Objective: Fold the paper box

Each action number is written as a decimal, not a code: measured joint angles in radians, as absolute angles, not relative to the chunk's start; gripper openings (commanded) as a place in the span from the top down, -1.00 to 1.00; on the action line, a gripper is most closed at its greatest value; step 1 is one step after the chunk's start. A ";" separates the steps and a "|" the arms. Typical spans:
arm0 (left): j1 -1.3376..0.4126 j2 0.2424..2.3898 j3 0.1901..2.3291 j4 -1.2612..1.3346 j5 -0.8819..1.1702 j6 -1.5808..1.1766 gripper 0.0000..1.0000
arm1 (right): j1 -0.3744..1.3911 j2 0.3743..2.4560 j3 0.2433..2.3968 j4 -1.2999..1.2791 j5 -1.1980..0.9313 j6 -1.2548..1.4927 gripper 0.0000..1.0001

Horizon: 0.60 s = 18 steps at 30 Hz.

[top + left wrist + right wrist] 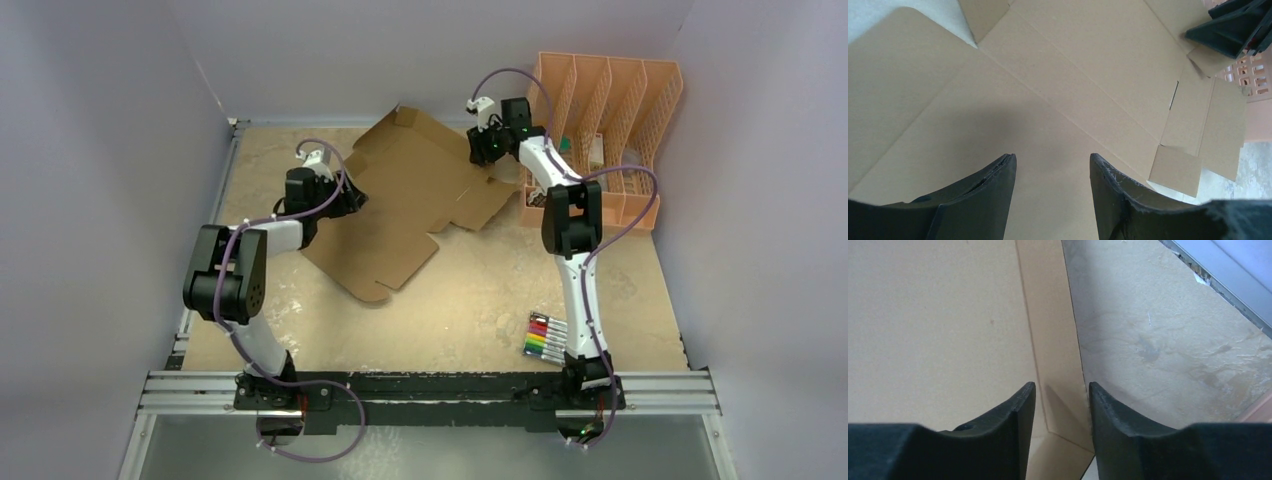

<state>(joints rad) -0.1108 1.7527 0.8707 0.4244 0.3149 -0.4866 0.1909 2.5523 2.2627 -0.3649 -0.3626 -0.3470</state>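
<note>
Hiding paper box (410,195) edge, left gripper (345,197)

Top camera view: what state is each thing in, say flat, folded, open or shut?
paper box, unfolded, spread out as a sheet.
left gripper, open, above the sheet.
right gripper, open, astride the sheet's edge.
peach organizer, standing upright.
markers, lying in a row.

Robot lab: enclosed table (470,300), aluminium rail (670,392).
</note>
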 measured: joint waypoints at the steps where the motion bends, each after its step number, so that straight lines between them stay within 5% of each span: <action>1: -0.114 1.758 0.871 0.424 0.314 -0.487 -0.10 | 0.191 2.550 2.260 -0.358 -0.372 -0.347 0.36; 6: -0.142 1.766 0.862 0.424 0.310 -0.487 -0.09 | 0.189 2.500 2.186 -0.339 -0.409 -0.374 1.00; 18: -0.107 1.654 0.941 0.321 0.248 -0.396 -0.09 | 0.205 2.172 1.973 -0.323 -0.306 -0.596 1.00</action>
<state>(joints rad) -0.1070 1.6535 0.9413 0.3206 0.2481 -0.3962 0.2054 2.1723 1.9732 -0.3225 -0.3058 -0.5961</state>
